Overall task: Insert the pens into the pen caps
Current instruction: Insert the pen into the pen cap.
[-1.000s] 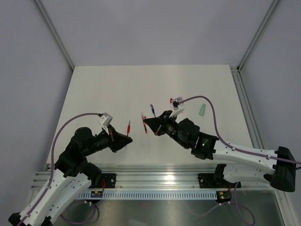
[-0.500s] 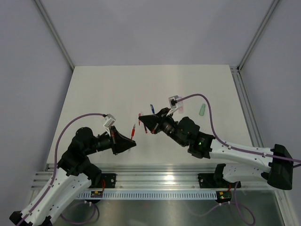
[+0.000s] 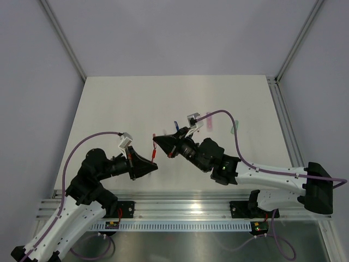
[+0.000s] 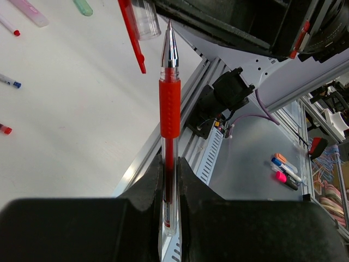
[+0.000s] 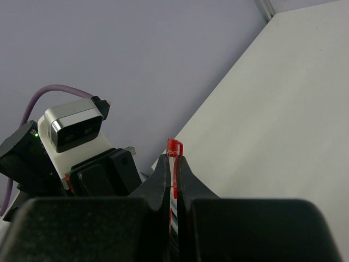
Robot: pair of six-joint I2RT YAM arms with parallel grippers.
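Two grippers, both clenched, are up off the table (image 3: pixel 109 103) near the middle of its front edge. Nearest, the left gripper (image 4: pixel 172 174) is clamped on the rear barrel of a red gel pen (image 4: pixel 169 103). The pen's long axis runs crosswise to the fingers, with its metal tip pointing toward the far edge. The tip sits just beside a pen cap (image 4: pixel 144 19), a clear tube with a red clip, and is not inside it. The right gripper (image 5: pixel 173 173) pinches that cap, whose red end pokes out past the fingertips. Farther off, lying loose around mid-table: a blue pen (image 3: pixel 176 124), a pink pen (image 3: pixel 209 121), and a green pen (image 3: pixel 234 128) toward the right edge.
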